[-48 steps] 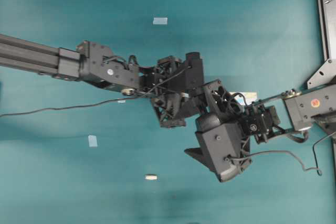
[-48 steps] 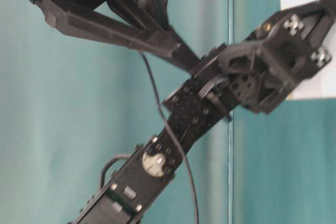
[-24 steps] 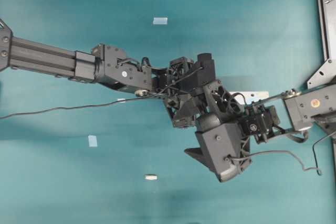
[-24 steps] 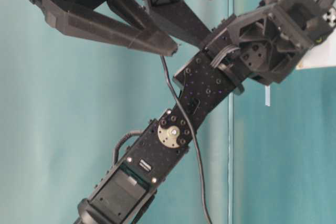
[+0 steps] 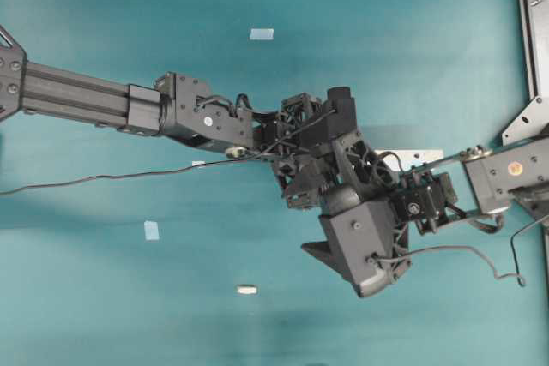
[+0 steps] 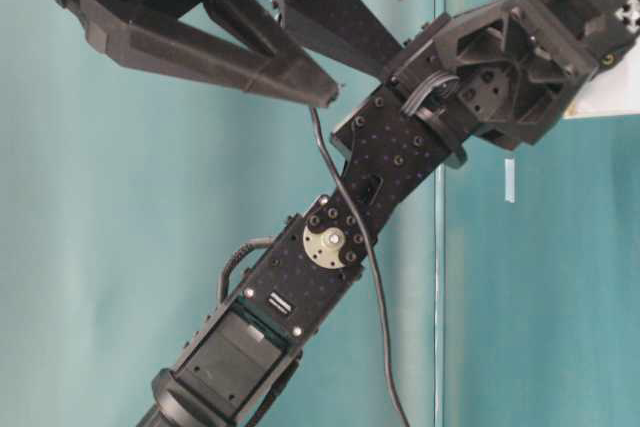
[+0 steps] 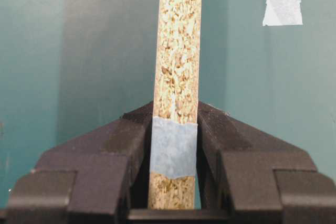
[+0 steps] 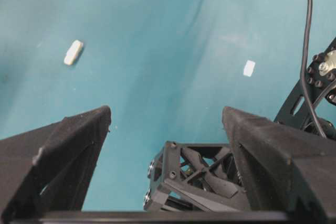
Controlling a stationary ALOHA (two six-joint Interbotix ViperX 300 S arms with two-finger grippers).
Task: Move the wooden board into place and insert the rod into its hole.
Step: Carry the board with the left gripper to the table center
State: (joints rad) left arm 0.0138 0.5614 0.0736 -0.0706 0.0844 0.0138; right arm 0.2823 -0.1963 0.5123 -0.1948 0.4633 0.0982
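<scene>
Spanning every view, the teal desk (image 5: 103,315) carries a few scattered pieces. Over its middle, seen from overhead, the left arm reaches in from the left and the right arm from the right, their wrists overlapping.

The left gripper (image 7: 174,145) has its jaws pinching the wooden board (image 7: 177,51), which stands on edge between them. Its speckled chipboard edge faces the left wrist camera, and its light-blue patch (image 7: 173,148) sits right at the grip. The board runs away from the jaws above the desk.

The right gripper (image 8: 168,129) hangs with its jaws spread wide and nothing between them.

The rod (image 5: 247,290) lies on the desk, well apart from both grippers. Pale tape squares (image 5: 262,34) are stuck flat here and there.
</scene>
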